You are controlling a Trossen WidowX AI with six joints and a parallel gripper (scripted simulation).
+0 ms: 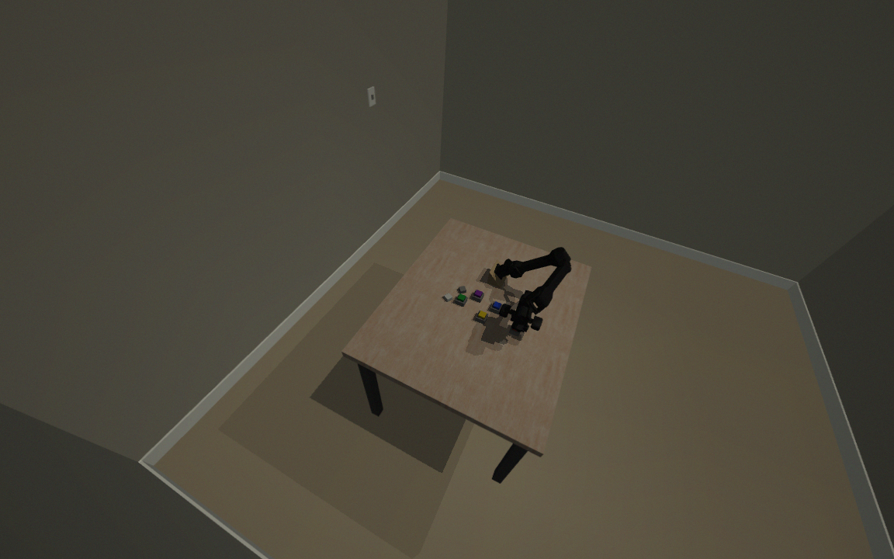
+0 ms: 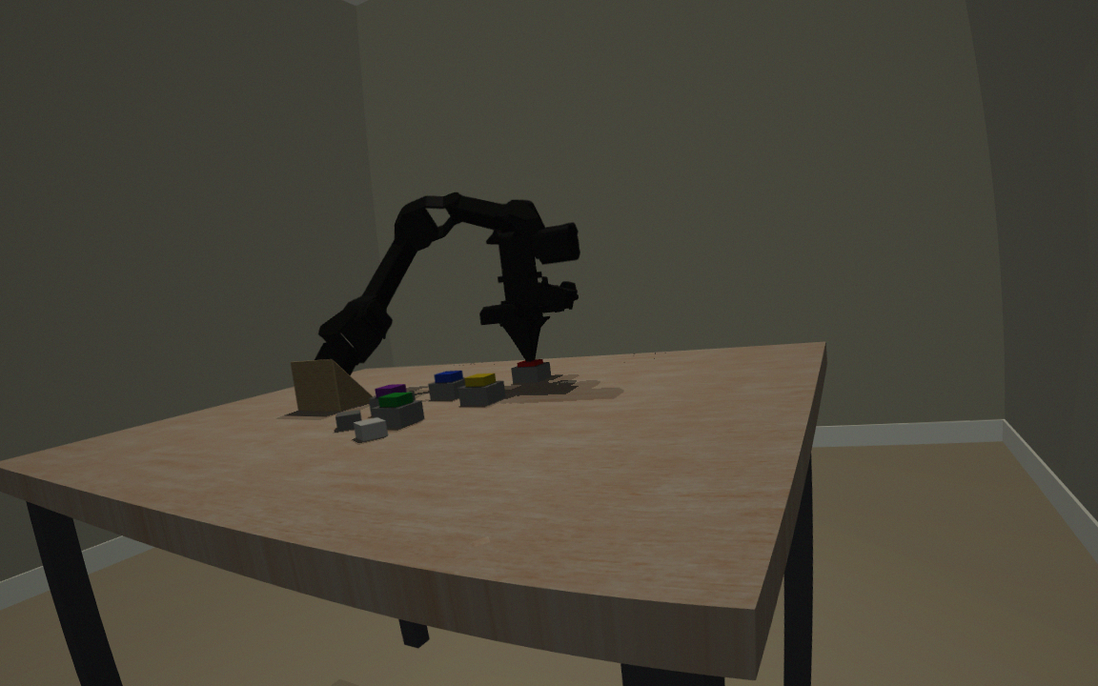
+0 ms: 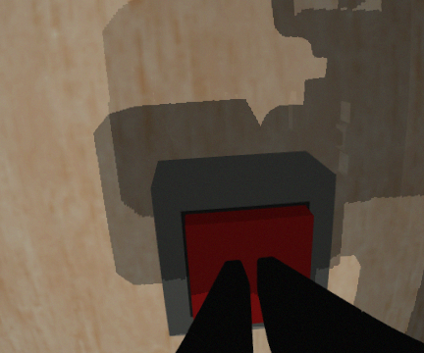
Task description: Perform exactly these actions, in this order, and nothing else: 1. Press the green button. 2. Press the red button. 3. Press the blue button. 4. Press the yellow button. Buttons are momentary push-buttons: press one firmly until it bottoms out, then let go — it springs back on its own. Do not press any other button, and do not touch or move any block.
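Note:
My gripper is shut and points down, with its tips on the red button. The red cap sits low in its grey housing and looks pressed down. The fingers hide part of the cap in the wrist view, and the arm mostly hides this button in the top view. The blue button and the yellow button stand nearby with raised caps. The green button stands farther off, its cap raised. Nothing is between the fingers.
A purple button stands beside the green one. A white block and a grey block lie close to them. A tan wedge stands near the arm's base on the wooden table.

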